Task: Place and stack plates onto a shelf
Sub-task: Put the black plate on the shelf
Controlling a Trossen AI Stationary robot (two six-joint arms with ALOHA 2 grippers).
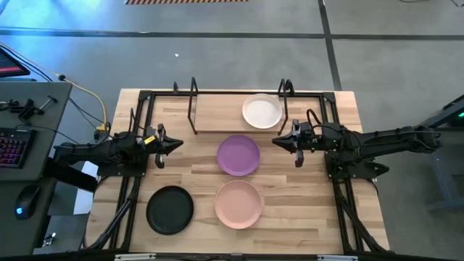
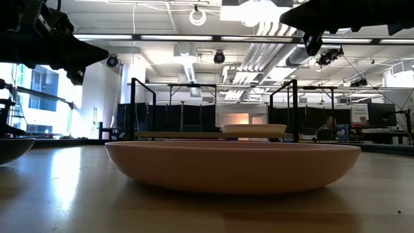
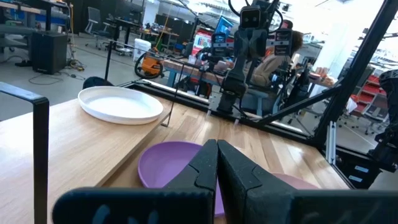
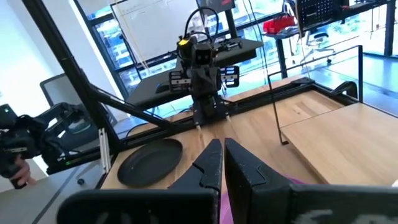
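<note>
The cream-white plate (image 1: 262, 111) lies flat on the right part of the light-wood shelf (image 1: 217, 112); it also shows in the left wrist view (image 3: 120, 104). The purple plate (image 1: 238, 155), the pale pink plate (image 1: 238, 204) and the black plate (image 1: 170, 210) lie flat on the tabletop. My left gripper (image 1: 177, 144) is shut and empty, above the table left of the purple plate. My right gripper (image 1: 277, 141) is shut and empty, right of the purple plate. In the low view the pink plate (image 2: 233, 167) fills the foreground.
The shelf's black wire uprights (image 1: 193, 105) stand at the far side of the table. A black frame (image 1: 141, 98) runs round the tabletop. A desk with a keyboard (image 1: 14, 145) stands left of the table. Bare wood lies between the plates.
</note>
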